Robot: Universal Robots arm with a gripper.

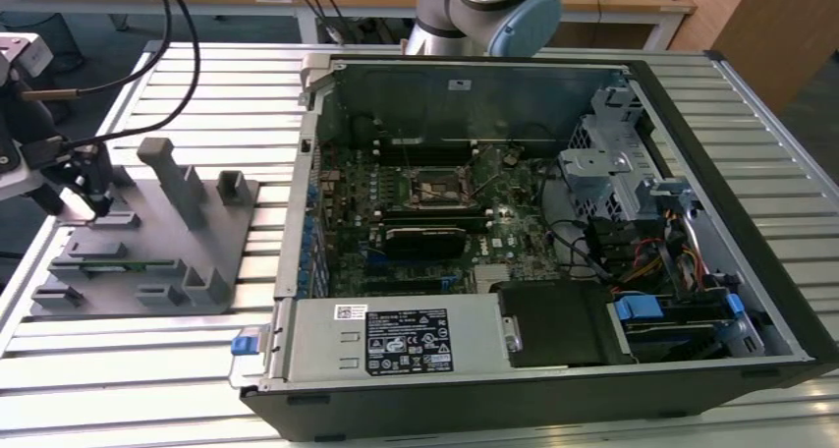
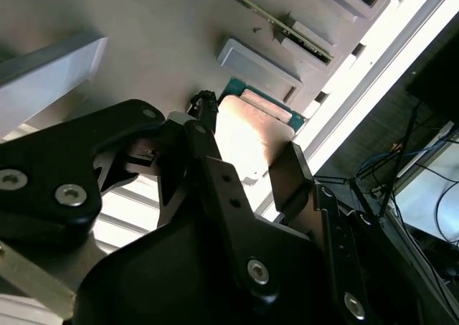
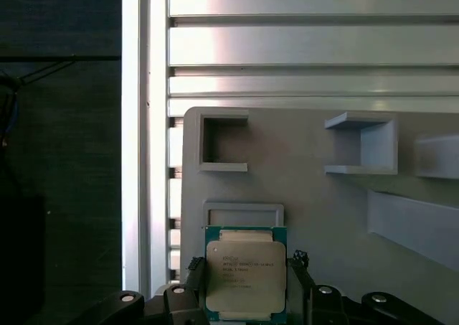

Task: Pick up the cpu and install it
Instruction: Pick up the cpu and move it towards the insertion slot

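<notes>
Gripper [image 3: 245, 266] straddles your cpu [image 3: 245, 278] on grey fixture [image 3: 315, 203], slatted desk [image 3: 301, 49] beneath; clamped or released: cannot tell.

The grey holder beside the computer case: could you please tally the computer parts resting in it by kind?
cpu: 1
memory stick: 1
Total: 2, both in the grey holder
</notes>
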